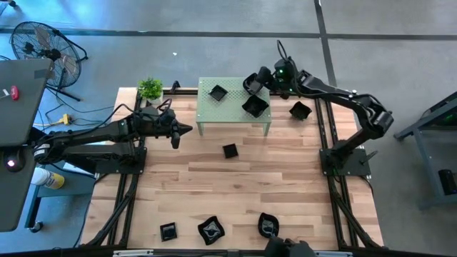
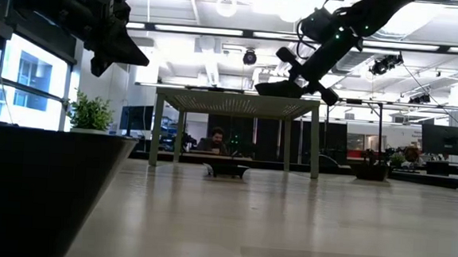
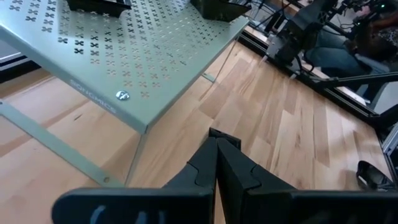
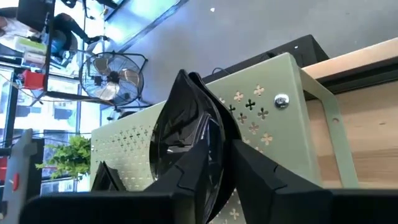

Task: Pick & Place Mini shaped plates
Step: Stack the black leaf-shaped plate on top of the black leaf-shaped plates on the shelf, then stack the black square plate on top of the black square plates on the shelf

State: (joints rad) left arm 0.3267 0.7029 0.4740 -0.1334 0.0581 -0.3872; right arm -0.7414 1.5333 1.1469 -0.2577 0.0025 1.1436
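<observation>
Lying along the table's near edge, three small black plates (image 1: 212,228) are seen, with another plate (image 1: 229,150) at mid-table. Farther back, the left gripper (image 1: 187,130) is held clenched and empty beside a green perforated stand (image 1: 214,111). Above that stand, a wavy dish (image 1: 255,106) (image 1: 251,87) is grasped by the right gripper; a square plate (image 1: 218,92) rests on the stand's top.

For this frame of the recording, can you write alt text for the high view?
Seen from overhead, the right gripper holds a mini black plate over the pale green perforated stand, where another plate already sits. The left gripper waits beside the stand, jaws shut and empty. More black plates lie on the wooden table, one near the middle and three along the near edge.
</observation>
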